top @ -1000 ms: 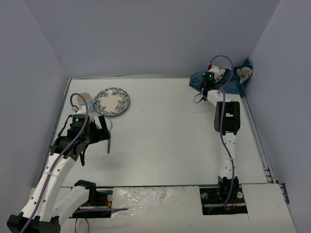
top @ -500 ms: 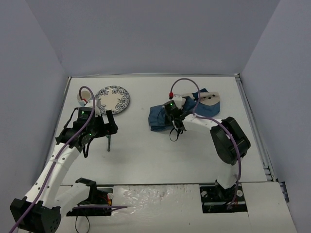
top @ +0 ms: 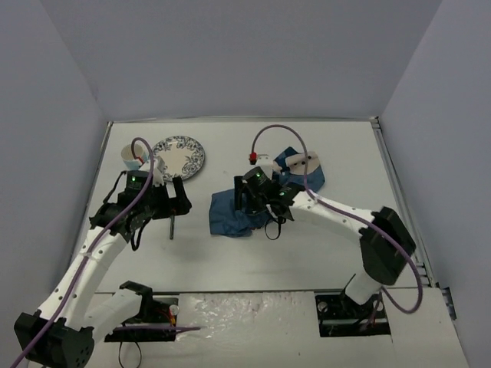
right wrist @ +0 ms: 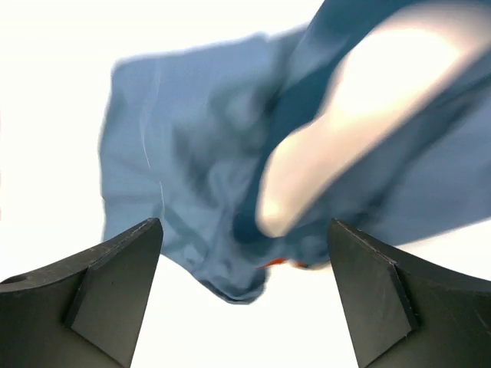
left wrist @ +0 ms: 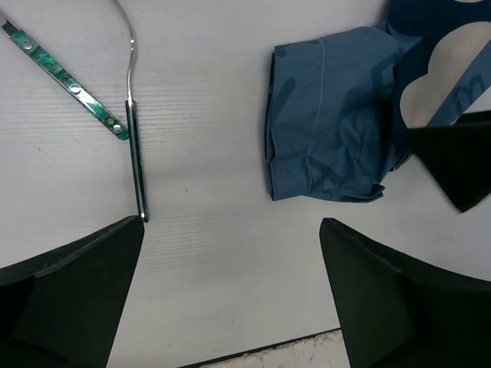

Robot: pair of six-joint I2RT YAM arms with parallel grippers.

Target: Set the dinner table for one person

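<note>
As both arms lean in over the dinner table [top: 307, 245], the big white top that fills the floor of the scene, here is the count: one blue-patterned plate [top: 178, 159] at the far left; one small cup [top: 132, 157] just beside it, partly behind the left arm [top: 92, 257]; one blue cloth [top: 230, 215] bunched up around the middle; and two pieces of cutlery between plate and near edge. The left wrist view splits that pair nicely: a green-handled piece [left wrist: 65, 80] lies on a slant, its end at the top of the second piece [left wrist: 136, 165], which lies straight with a curved metal neck; whether they touch, I cannot tell. White patches are printed on the cloth, and in the left wrist view one looks like a cloud.

The left gripper [left wrist: 232, 230] hovers over bare table between cutlery and cloth, fingers spread wide, nothing in them; in the top view it hides the upper part of the cutlery. The right gripper [right wrist: 244, 226] hangs over the crumpled cloth, jaws wide apart too, the fabric lying beyond them; the right arm [top: 337, 215] crosses the cloth and covers its middle from above. A dark wedge [left wrist: 460, 165] cuts over the cloth's right side in the left wrist view.
</note>
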